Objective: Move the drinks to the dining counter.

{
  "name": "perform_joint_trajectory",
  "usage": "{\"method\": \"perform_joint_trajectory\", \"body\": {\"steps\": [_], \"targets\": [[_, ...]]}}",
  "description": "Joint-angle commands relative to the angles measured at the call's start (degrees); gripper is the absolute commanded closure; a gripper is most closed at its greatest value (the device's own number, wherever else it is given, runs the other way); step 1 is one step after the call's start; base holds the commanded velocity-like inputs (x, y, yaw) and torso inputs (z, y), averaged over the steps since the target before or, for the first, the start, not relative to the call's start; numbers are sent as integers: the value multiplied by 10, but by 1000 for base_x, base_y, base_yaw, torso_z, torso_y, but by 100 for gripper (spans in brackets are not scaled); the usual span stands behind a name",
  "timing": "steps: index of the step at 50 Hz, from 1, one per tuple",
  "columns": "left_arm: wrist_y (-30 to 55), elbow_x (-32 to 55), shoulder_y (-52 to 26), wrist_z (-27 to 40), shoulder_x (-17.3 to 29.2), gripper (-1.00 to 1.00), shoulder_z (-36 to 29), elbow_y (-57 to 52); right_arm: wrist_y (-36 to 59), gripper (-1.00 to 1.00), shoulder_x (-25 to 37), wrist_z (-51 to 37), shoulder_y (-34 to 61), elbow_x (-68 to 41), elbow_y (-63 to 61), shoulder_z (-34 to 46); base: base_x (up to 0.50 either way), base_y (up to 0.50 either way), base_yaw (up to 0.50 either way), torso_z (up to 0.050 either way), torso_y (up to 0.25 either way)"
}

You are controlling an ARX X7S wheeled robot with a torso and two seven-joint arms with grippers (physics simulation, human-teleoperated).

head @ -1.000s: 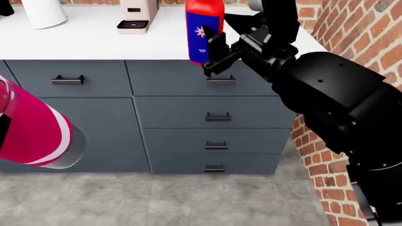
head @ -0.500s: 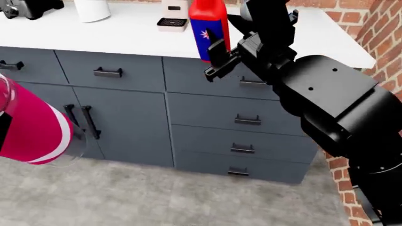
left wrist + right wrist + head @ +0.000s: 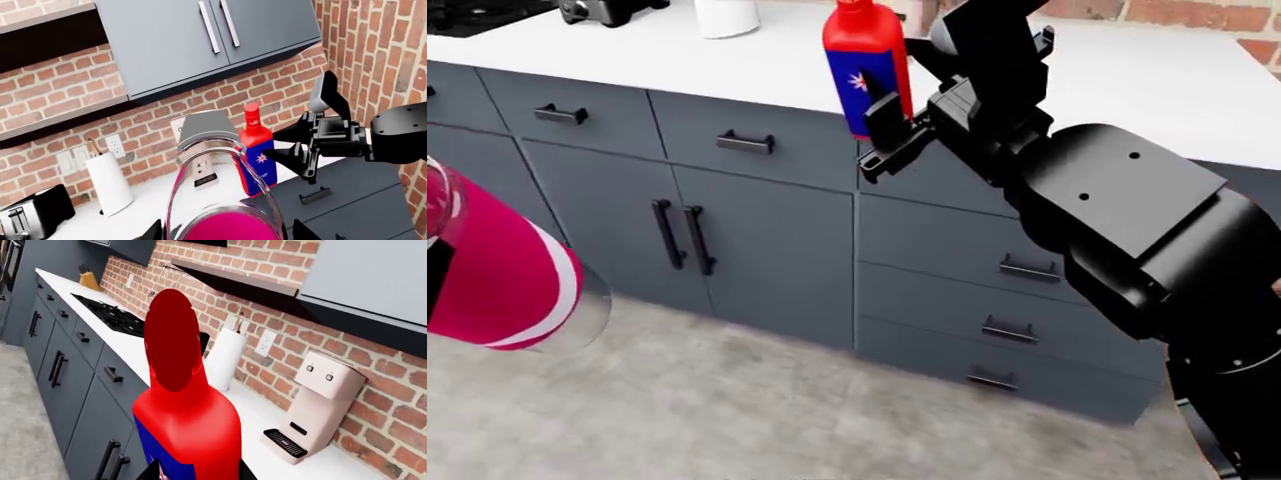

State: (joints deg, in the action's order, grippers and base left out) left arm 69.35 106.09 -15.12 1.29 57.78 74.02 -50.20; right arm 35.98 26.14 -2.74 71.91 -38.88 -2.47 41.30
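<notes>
The red square-bodied bottle (image 3: 865, 65) with a blue star label hangs upright in front of the white counter, and my right gripper (image 3: 888, 125) is shut on its lower body. It fills the right wrist view as the red bottle (image 3: 187, 410), between the right gripper's (image 3: 198, 475) black fingertips. The clear bottle with a pink label (image 3: 494, 270) lies tilted at the head view's left edge. My left gripper (image 3: 227, 235) is shut on the clear bottle (image 3: 220, 165), whose pale cap points away. The dining counter is out of view.
A white counter (image 3: 694, 55) runs along a brick wall over grey drawers and cabinet doors (image 3: 681, 235). On it stand a paper towel roll (image 3: 110, 182), a toaster (image 3: 30, 215), a pink coffee machine (image 3: 313, 405) and a cooktop (image 3: 113, 315). Grey floor (image 3: 761, 400) lies below.
The head view has swung left along the counter: the drawers slid right and cabinet doors came into sight. Both bottles stay held in the same places in the view.
</notes>
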Motion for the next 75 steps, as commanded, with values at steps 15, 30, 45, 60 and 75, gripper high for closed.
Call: {"method": "perform_joint_trajectory", "body": {"steps": [15,30,45,60,75], "targets": [[-13,77,21,41,36,100,45,13,59,100,30,-41,6,-34,-102,-34,0,0,500,1,1],[-19,82,21,47,43,100,45,12,63,100,43,-49,-3,-40,-118,-39,0,0,500,0,1],[-9,70,20,36,32,100,47,11,55,100,39,-41,-5,-34,-106,-31,0,0,500,1,0],[-19,62,18,39,35,100,29,7,54,100,45,-43,-8,-30,-112,-27,14,11,500,0,1],[-22,56,16,35,40,100,24,9,49,100,39,-40,-5,-30,-101,-28,43,37,500,1,1]]}}
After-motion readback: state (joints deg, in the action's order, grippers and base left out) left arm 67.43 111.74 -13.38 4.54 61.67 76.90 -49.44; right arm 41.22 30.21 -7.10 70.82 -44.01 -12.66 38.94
